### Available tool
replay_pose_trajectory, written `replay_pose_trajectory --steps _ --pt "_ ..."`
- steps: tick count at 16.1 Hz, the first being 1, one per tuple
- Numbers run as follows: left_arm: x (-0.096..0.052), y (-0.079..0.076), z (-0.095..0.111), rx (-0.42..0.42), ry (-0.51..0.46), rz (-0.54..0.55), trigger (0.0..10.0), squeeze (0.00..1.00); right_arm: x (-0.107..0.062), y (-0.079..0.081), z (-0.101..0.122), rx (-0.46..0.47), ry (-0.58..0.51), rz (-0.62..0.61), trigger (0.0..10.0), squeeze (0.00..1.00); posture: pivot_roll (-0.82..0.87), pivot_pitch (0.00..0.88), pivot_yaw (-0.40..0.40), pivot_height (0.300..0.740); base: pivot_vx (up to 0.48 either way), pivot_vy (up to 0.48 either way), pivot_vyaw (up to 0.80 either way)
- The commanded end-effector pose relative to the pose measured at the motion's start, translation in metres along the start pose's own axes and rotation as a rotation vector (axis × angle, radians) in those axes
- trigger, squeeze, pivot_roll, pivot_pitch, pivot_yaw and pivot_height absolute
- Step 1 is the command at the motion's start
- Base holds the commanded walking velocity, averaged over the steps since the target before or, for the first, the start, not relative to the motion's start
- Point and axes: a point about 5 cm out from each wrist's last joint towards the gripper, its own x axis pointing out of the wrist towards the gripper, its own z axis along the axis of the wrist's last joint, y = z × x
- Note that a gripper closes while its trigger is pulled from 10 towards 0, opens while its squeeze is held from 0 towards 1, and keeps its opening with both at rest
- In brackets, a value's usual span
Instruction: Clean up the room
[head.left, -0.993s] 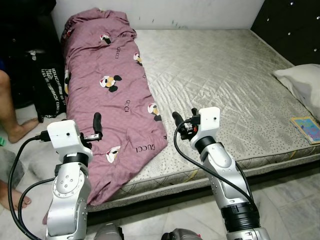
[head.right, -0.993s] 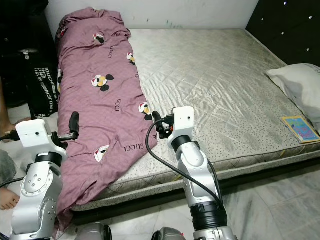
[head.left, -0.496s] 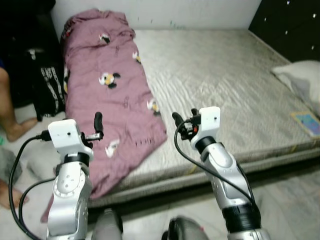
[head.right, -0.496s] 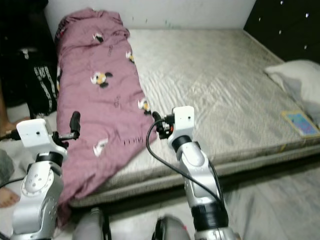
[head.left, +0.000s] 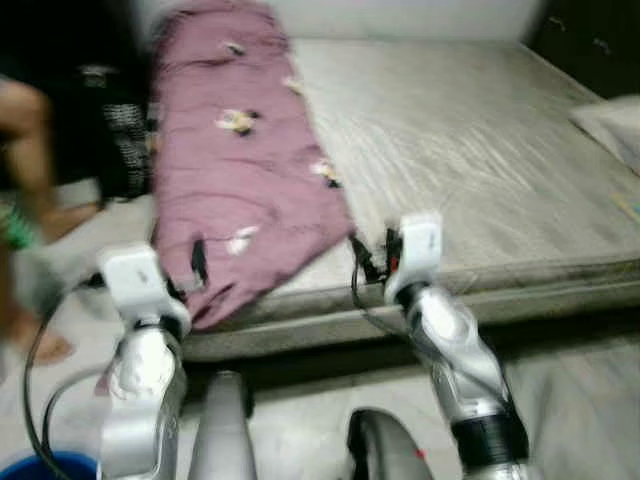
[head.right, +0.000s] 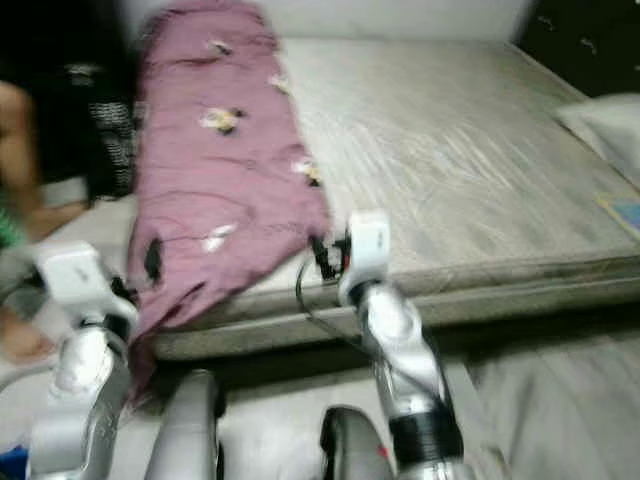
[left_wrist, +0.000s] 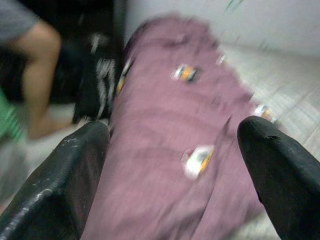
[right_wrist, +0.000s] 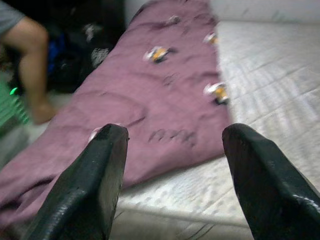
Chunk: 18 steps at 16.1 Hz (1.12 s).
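A mauve blanket (head.left: 245, 170) with cartoon prints lies along the left side of a bare grey mattress (head.left: 470, 130), and its near end hangs over the bed's edge toward the floor. My left gripper (left_wrist: 172, 170) is open and empty, held in front of that hanging end. Its fingers (head.left: 198, 262) show small and blurred in the head view. My right gripper (right_wrist: 175, 175) is also open and empty, level with the mattress's front edge near the blanket's corner (head.left: 340, 215). All views are blurred.
A person's bare leg (head.left: 30, 150) stands on the floor at the left, beside a black bag (head.left: 120, 140). A white pillow (head.left: 610, 125) lies at the bed's right edge. A blue rim (head.left: 40, 468) shows at the lower left. Pale tiled floor (head.left: 570, 370) runs before the bed.
The whole picture has shifted and blurred: the camera has moved, showing more floor and more of the person's leg. Both grippers stay open and held out in front.
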Motion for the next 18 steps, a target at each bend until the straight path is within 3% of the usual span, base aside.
replay_pose_trajectory --steps 1,5,13,18 --pt "0.0032 -0.001 0.0069 0.002 -0.022 -0.002 10.0 0.0 0.0041 0.0008 0.0108 -0.01 -0.033 0.009 10.0 0.0 -0.02 0.049 -0.101 0.628 0.0 0.0 0.0" --pt "0.0028 0.0023 0.007 -0.007 -0.016 -0.016 10.0 0.0 0.005 0.0028 0.0128 -0.012 -0.036 0.027 10.0 0.0 -0.02 0.063 -0.097 0.628 0.0 0.0 0.0" --pt "0.0091 0.002 0.0106 -0.017 -0.027 -0.023 10.0 0.0 0.0081 0.0086 0.0176 -0.028 -0.051 0.081 10.0 0.0 -0.03 0.078 -0.097 0.628 0.285 0.0 0.0" --pt "0.01 0.002 0.0106 -0.02 -0.028 -0.025 10.0 0.0 0.0085 0.008 0.0166 -0.028 -0.046 0.078 10.0 0.0 -0.03 0.068 -0.096 0.628 0.311 0.0 0.35"
